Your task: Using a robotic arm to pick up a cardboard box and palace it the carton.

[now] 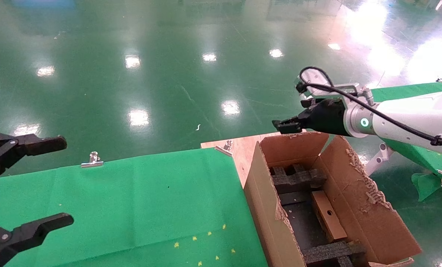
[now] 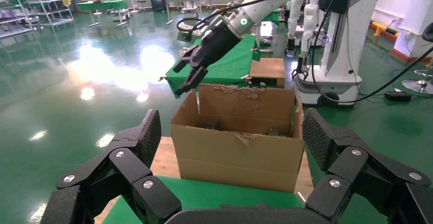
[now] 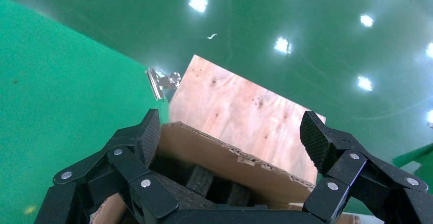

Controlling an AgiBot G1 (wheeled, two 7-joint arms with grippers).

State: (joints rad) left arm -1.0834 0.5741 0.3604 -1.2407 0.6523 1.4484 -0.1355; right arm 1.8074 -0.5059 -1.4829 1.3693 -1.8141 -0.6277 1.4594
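Note:
The small cardboard box (image 1: 328,215) lies inside the carton (image 1: 358,185), on its narrow side along the right wall, round hole showing, between black foam inserts (image 1: 297,178). My right gripper (image 1: 285,126), on the white arm (image 1: 410,115) with a green ring light, hovers open and empty above the carton's far wall. In the right wrist view the gripper (image 3: 230,132) is spread over the carton's ragged far flap (image 3: 219,157). My left gripper (image 1: 66,180) is open and empty at the far left over the green cloth. The left wrist view shows the carton (image 2: 235,152) ahead; the small box is hidden there.
A green cloth (image 1: 143,200) covers the table left of the carton, held by metal clips (image 1: 92,160). A bare plywood board (image 1: 243,148) lies under the carton's far end. A second green-covered table (image 1: 421,155) stands behind the right arm. Glossy green floor lies beyond.

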